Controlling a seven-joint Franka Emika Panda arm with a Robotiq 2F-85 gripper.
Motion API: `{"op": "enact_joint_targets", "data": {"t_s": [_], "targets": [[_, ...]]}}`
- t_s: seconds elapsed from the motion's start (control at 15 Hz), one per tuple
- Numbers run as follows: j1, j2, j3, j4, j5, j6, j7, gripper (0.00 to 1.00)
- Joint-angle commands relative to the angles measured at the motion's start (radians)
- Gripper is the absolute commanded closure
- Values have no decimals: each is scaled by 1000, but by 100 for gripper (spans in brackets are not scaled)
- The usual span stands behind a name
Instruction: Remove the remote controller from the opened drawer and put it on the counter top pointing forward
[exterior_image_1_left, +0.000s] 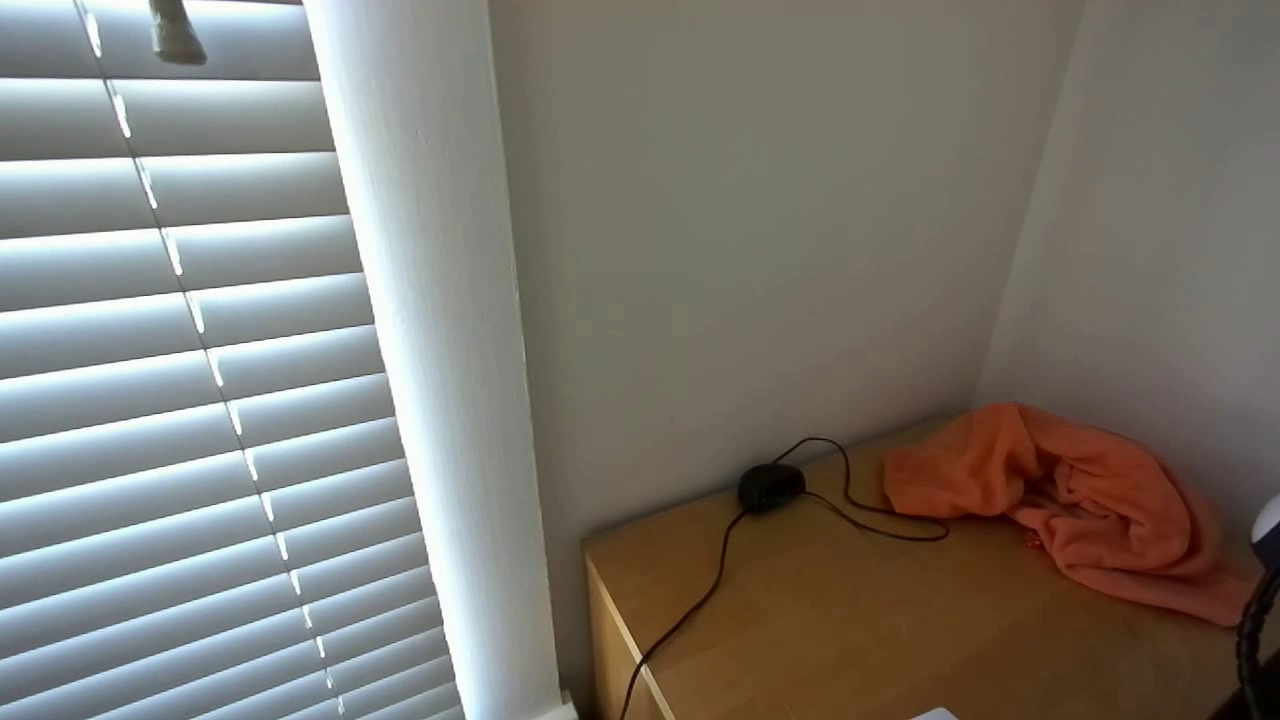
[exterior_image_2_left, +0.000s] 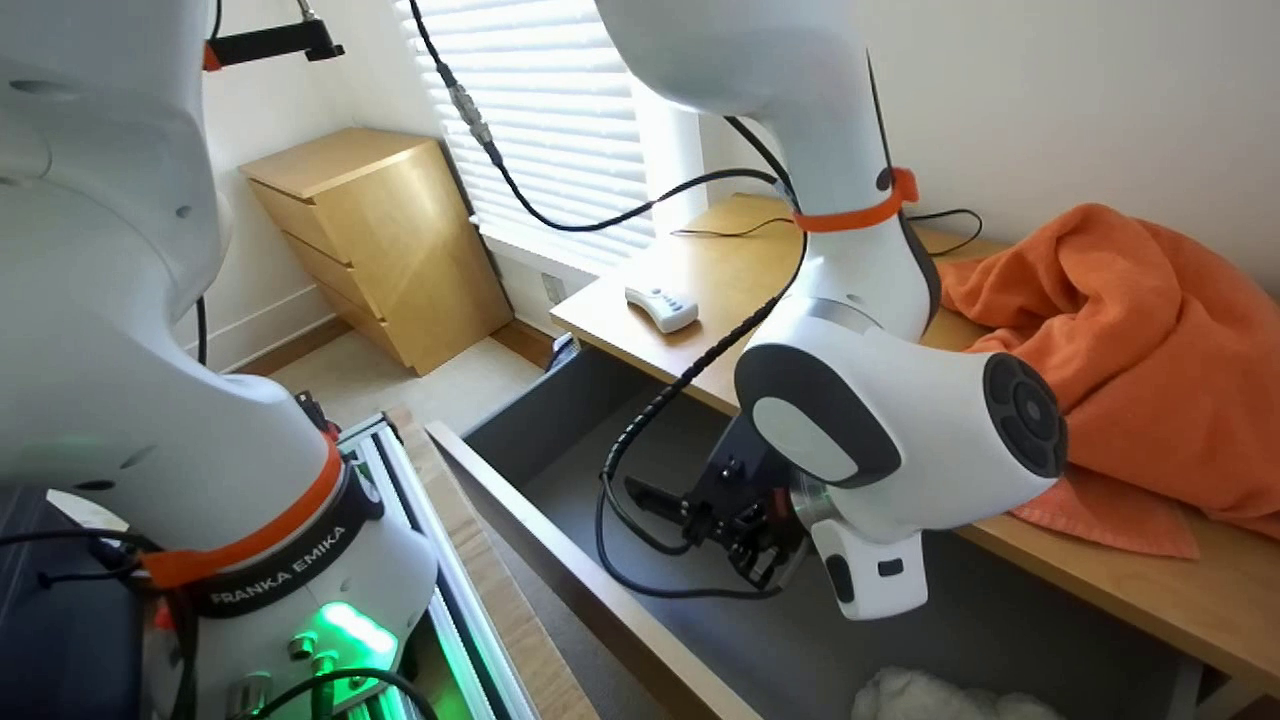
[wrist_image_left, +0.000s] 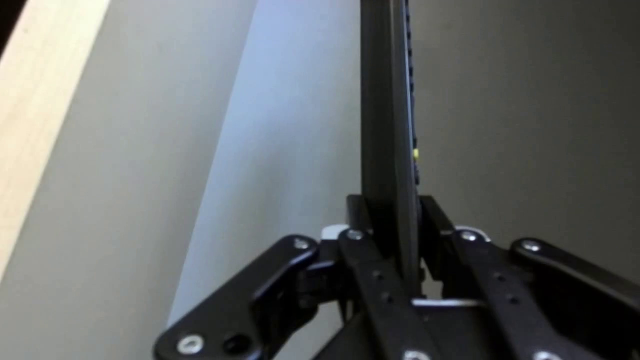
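Observation:
The remote controller (wrist_image_left: 382, 110) is a long dark bar with small buttons along one side. It stands on edge between the fingers of my gripper (wrist_image_left: 390, 215) in the wrist view, and both fingers press on it. In an exterior view the remote controller (exterior_image_2_left: 655, 497) sticks out from my gripper (exterior_image_2_left: 695, 520), over or inside the open drawer (exterior_image_2_left: 540, 525); its exact height cannot be told. The counter top (exterior_image_2_left: 600, 310) is tan wood behind the drawer. It also shows in an exterior view (exterior_image_1_left: 800, 610), where the gripper is out of view.
A white handheld controller (exterior_image_2_left: 662, 308) lies near the counter's front edge. An orange cloth (exterior_image_2_left: 1150, 350) covers the counter's right part. A black round plug (exterior_image_1_left: 771, 487) with cable lies by the wall. White fluffy material (exterior_image_2_left: 940, 695) is in the drawer. A cable (exterior_image_2_left: 640, 420) loops beside the gripper.

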Motion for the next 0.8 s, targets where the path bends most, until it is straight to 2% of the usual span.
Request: {"op": "enact_joint_targets", "data": {"t_s": [0.0, 0.4, 0.47, 0.67, 0.73], "targets": [[31, -157, -42, -103, -44, -61, 38, 93], [55, -335, -81, -166, -126, -126, 69, 93], [45, -251, -63, -117, -92, -99, 44, 71], [50, -307, -70, -140, -106, -110, 52, 71], [50, -311, -71, -144, -107, -110, 52, 93]]}}
